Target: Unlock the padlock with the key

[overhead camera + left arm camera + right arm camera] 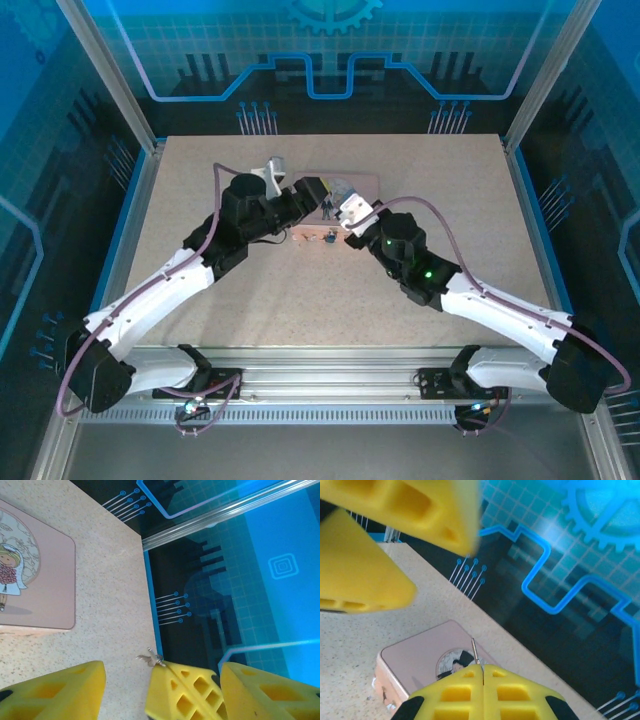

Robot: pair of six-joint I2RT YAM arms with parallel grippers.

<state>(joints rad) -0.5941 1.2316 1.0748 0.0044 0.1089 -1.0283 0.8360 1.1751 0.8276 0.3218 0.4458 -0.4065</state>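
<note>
My right gripper (pixel 482 668) is shut on the key (pixel 475 651), whose thin silver shaft pokes out past the closed yellow fingertips. In the left wrist view the key (pixel 151 657) shows at the tip of those shut fingers (pixel 186 692). My left gripper (pixel 164 666) is open, with its two yellow fingers standing on either side of the right one's tip. Both grippers hover over the front of the pink box (pixel 352 183). A tiny dark speck, probably the padlock (pixel 328 237), lies at the box's front; it is too small to be sure.
The pink box (pixel 45 580) with its cartoon picture lies flat at the table's middle back. The table's far edge (pixel 150 580) and the dark backdrop lie close behind it. Speckled tabletop (pixel 300 300) spreads open in front of the box.
</note>
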